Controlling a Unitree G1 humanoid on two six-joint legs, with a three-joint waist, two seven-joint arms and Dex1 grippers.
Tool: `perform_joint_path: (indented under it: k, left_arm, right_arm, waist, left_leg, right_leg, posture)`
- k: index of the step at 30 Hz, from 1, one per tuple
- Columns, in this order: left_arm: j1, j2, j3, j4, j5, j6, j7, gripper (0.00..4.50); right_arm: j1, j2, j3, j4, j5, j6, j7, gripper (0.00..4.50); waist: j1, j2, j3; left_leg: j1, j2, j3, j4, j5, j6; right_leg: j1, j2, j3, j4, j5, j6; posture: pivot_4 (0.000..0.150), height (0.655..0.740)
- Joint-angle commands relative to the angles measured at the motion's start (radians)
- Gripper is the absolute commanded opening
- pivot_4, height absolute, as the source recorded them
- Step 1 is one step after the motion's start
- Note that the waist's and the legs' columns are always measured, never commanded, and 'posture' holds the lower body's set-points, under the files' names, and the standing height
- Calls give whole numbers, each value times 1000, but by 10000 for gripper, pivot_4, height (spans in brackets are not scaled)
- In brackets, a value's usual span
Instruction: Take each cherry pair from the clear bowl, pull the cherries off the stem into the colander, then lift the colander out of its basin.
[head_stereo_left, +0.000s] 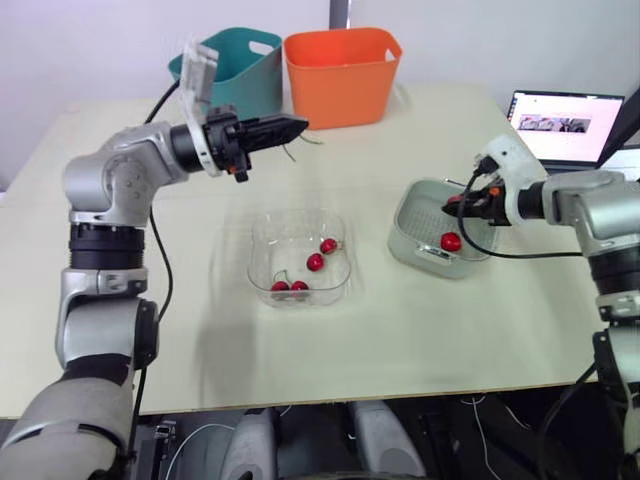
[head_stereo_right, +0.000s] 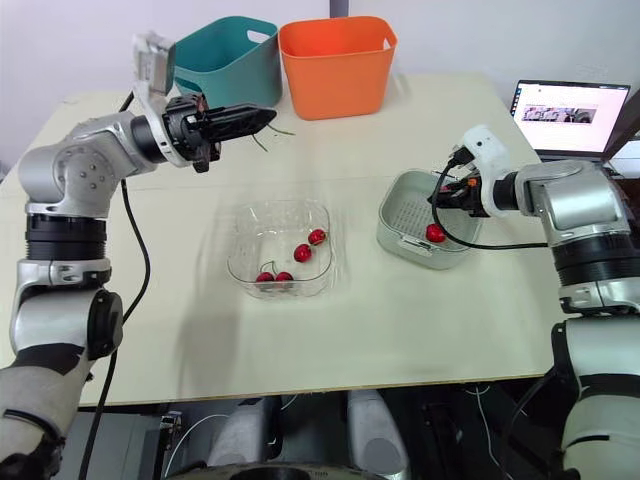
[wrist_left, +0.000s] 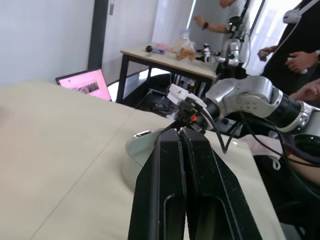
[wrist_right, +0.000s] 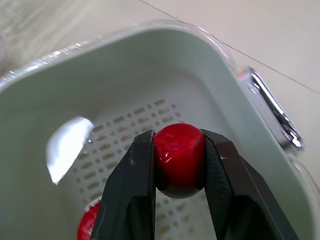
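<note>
Red and glossy, a cherry (wrist_right: 178, 155) sits clamped in the right pincer (wrist_right: 177, 141) just above the colander (wrist_right: 125, 65), while the left pincer (head_stereo_left: 300, 126) is pinched shut on a thin stem (head_stereo_left: 290, 150); released off-centre, the cherry could bounce onto the surface (head_stereo_left: 400, 320).

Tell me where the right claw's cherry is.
Right wrist view: held cherry sits in the right claw over the colander, robot's right side, above a loose cherry.

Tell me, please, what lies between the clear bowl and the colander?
Nothing but bare tabletop. In the left eye view the clear bowl and the colander stand apart, with no object on the stretch between them.
</note>
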Motion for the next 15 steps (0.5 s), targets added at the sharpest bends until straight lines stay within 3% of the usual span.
perform_joint_path:
  k: [1,10,11,15]
  left_arm:
    - [-13,8,16,-10,0,-22,-3,0]
    - [-10,20,17,-1,5,-24,-7,0]
    - [-10,22,17,1,6,-25,-8,0]
    - [-11,40,29,24,17,-31,1,0]
  right_arm:
    - [-33,1,-18,1,-25,-13,20,13435]
    - [-39,-2,-51,-23,-30,19,56,42700]
    - [-43,-2,-59,-26,-26,27,58,44652]
    - [-85,12,-141,-56,24,63,46,44652]
  waist:
    - [2,0,0]
    - [0,0,0]
    - [0,0,0]
    - [-1,0,0]
  left_leg:
    - [0,0,0,0,0,0]
    - [0,0,0,0,0,0]
    - [0,0,0,0,0,0]
    - [0,0,0,0,0,0]
  right_leg:
    - [0,0,0,0,0,0]
    - [0,0,0,0,0,0]
    - [0,0,0,0,0,0]
    - [0,0,0,0,0,0]
  posture:
    - [1500,7400]
    - [1500,7400]
    - [1500,7400]
    - [1500,7400]
